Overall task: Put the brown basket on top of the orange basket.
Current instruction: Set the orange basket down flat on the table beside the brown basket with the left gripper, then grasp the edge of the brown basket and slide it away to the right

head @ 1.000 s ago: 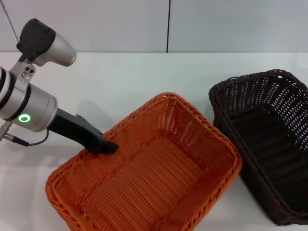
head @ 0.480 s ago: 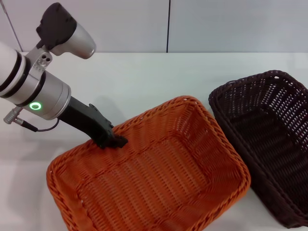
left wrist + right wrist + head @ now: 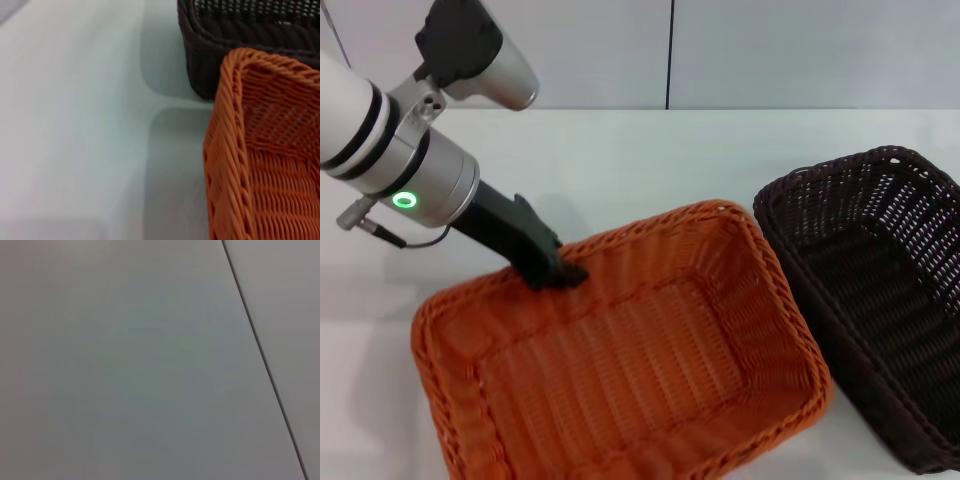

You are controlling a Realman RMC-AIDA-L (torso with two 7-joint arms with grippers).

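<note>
The orange basket (image 3: 640, 360) sits in the front middle of the white table, tilted askew. My left gripper (image 3: 555, 275) is shut on its far-left rim. The very dark brown basket (image 3: 890, 300) stands on the table at the right, its left wall close beside the orange basket's right rim. In the left wrist view the orange basket's corner (image 3: 270, 165) lies just in front of the brown basket's corner (image 3: 240, 35). My right gripper is out of view.
The white table (image 3: 650, 160) stretches behind both baskets to a grey wall with a dark vertical seam (image 3: 670, 50). The right wrist view shows only a plain grey surface with a dark seam (image 3: 260, 350).
My left arm has moved back and to the right with the orange basket's rim in its grip. The basket has turned and slid closer to the brown basket, which has moved slightly.
</note>
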